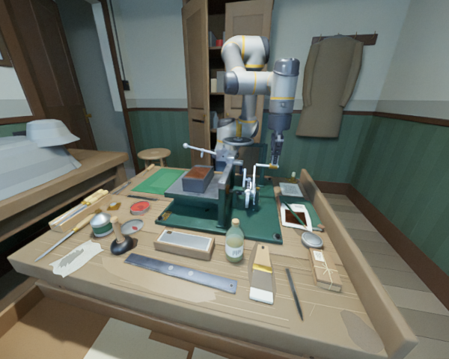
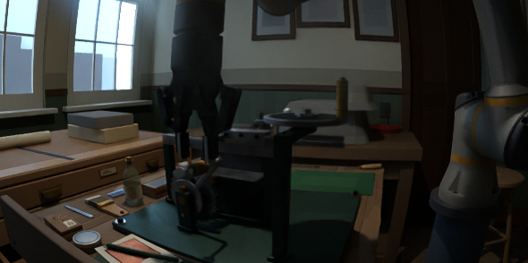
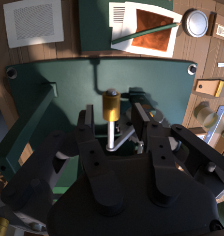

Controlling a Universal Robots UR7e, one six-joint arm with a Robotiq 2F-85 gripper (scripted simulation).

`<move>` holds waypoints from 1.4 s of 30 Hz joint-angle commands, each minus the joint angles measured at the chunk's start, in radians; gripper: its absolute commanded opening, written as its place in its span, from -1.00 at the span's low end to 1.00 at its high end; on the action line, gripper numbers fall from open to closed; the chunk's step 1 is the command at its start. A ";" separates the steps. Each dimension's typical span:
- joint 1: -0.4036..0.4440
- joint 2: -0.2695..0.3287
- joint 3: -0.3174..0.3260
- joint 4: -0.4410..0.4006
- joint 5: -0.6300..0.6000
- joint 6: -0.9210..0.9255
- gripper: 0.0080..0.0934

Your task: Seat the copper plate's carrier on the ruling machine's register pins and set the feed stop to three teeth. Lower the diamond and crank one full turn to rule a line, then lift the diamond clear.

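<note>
My gripper (image 3: 112,113) reaches down at the right side of the green ruling machine (image 1: 221,205), its fingers open on either side of the crank's brass knob (image 3: 111,104) and holding nothing. The knob (image 1: 273,166) sits at the end of the white crank arm (image 1: 256,174). The copper plate's carrier (image 1: 198,178), a grey block with a copper top, sits on the machine's grey bed to the left. A lever with a ball end (image 1: 196,148) sticks out above the carrier.
The machine's green upright frame (image 3: 27,113) stands close to the left of my fingers. Beyond the base lie a copper sheet on paper with a green pencil (image 3: 149,29) and a round tin (image 3: 195,23). A bottle (image 1: 234,241), whetstone box (image 1: 184,244) and steel rule (image 1: 180,272) lie in front.
</note>
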 commanded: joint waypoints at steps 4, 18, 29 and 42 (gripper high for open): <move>0.000 0.002 0.003 -0.006 0.000 0.000 -0.06; 0.000 0.021 0.026 -0.047 0.000 0.000 -0.06; 0.000 0.034 0.039 -0.074 0.000 0.000 -0.06; 0.000 0.036 0.041 -0.077 0.000 0.000 -0.06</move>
